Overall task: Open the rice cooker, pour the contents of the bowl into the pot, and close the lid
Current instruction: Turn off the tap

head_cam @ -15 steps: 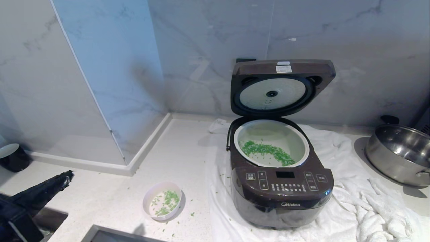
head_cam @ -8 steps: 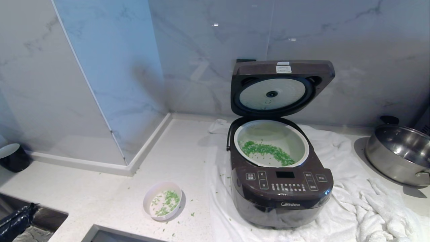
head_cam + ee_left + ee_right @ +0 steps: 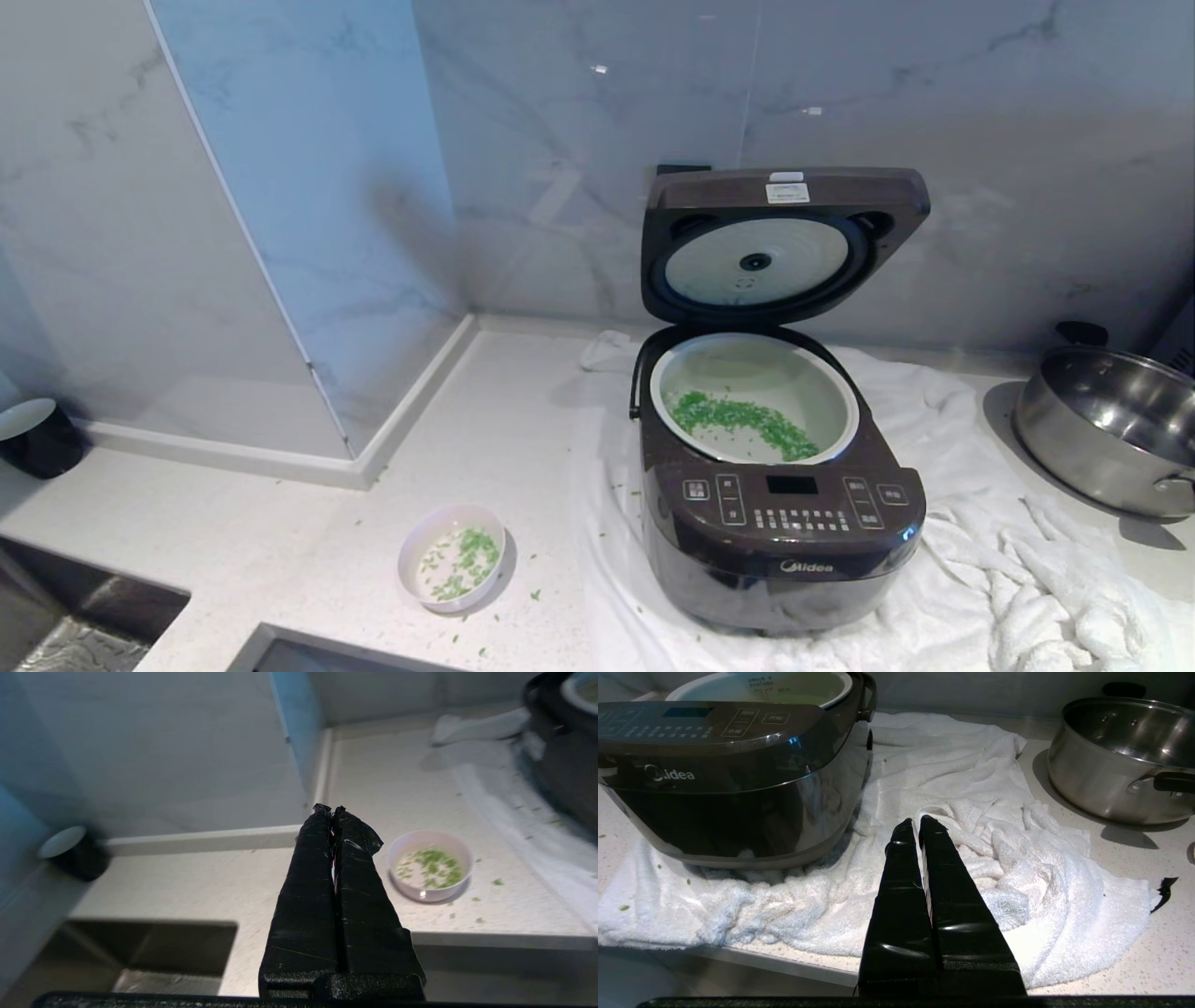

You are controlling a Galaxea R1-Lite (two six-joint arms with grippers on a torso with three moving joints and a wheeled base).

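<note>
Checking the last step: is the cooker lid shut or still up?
Up. The lid stands open, its white disc showing, above the pot holding green bits.

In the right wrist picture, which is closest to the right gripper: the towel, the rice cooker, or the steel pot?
From the right gripper:
1. White towel, right beneath the tips.
2. Rice cooker, to one side, on the towel.
3. Steel pot, opposite side, off the towel.

My left gripper has dropped out of the head view — a second ago it showed at the lower left corner, half a second ago only its tip did. My wrist camera finds it pinched together, off the counter edge — empty.
</note>
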